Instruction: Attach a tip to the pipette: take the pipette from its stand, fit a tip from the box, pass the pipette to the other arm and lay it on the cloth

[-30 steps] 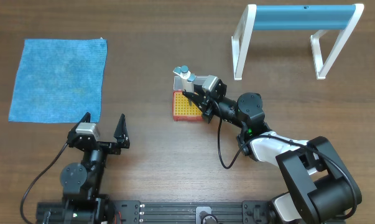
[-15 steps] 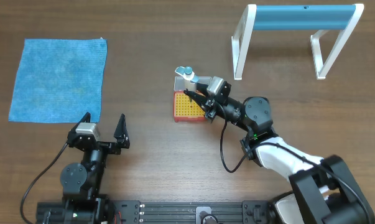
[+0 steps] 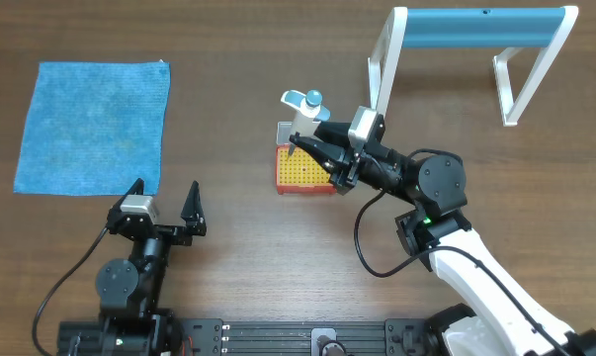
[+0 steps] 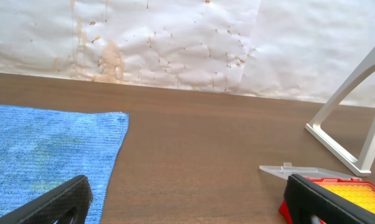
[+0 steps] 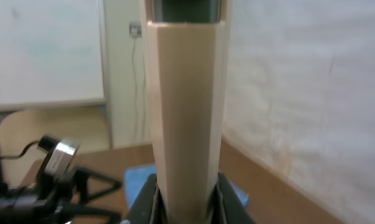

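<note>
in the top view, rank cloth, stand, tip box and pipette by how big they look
stand and cloth: close, and the stand rises nearer the camera, so unranked
tip box
pipette, lifted and partly hidden

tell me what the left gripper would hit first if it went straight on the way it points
Probably nothing: the open left gripper faces bare brown wooden table between the blue woven cloth and the red box of yellow tips. One finger might skim the cloth's near corner; depth is unclear.

I see a blue cloth [image 3: 92,129], a red tip box [image 3: 299,174] gridded yellow on top, and held above the box a white, blue-capped pipette [image 3: 301,118].
</note>
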Robot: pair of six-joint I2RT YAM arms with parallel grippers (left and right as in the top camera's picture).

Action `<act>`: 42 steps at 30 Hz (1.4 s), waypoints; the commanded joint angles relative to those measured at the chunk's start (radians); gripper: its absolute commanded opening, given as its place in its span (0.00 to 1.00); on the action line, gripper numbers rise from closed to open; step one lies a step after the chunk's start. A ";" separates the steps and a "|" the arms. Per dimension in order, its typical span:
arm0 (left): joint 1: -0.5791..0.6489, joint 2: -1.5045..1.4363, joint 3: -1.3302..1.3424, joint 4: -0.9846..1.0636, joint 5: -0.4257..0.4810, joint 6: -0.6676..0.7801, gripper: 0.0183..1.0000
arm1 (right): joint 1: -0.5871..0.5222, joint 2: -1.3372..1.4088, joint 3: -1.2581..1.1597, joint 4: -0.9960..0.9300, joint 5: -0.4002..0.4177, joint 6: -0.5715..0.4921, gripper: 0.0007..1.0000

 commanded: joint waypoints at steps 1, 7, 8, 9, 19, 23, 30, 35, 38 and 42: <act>0.003 -0.005 -0.002 -0.006 0.008 0.016 1.00 | -0.007 -0.071 0.017 -0.180 -0.170 0.068 0.07; 0.003 -0.005 -0.002 -0.006 0.008 0.016 1.00 | -0.007 -0.073 0.017 -0.200 -0.216 0.142 0.07; 0.003 -0.005 -0.002 -0.006 0.008 0.016 1.00 | -0.007 -0.073 0.017 -0.200 -0.216 0.141 0.07; 0.003 -0.005 -0.002 -0.006 0.008 0.016 1.00 | -0.007 -0.073 0.017 -0.200 -0.216 0.141 0.07; 0.003 -0.005 -0.002 0.206 0.625 -0.853 1.00 | -0.007 -0.073 0.017 -0.200 -0.293 0.142 0.07; 0.003 -0.005 -0.002 0.411 0.639 -1.062 1.00 | -0.007 -0.073 0.017 -0.200 -0.352 0.175 0.07; 0.003 -0.002 0.018 0.661 0.654 -1.062 1.00 | -0.007 -0.073 0.017 -0.205 -0.423 0.243 0.07; 0.003 0.107 0.146 0.620 0.721 -0.982 1.00 | -0.007 -0.066 0.017 -0.219 -0.425 0.243 0.07; 0.003 0.319 0.289 0.595 0.871 -0.909 1.00 | -0.007 -0.052 0.017 -0.219 -0.444 0.257 0.07; -0.023 0.634 0.467 0.686 1.112 -0.884 1.00 | -0.007 -0.047 0.017 -0.218 -0.451 0.262 0.07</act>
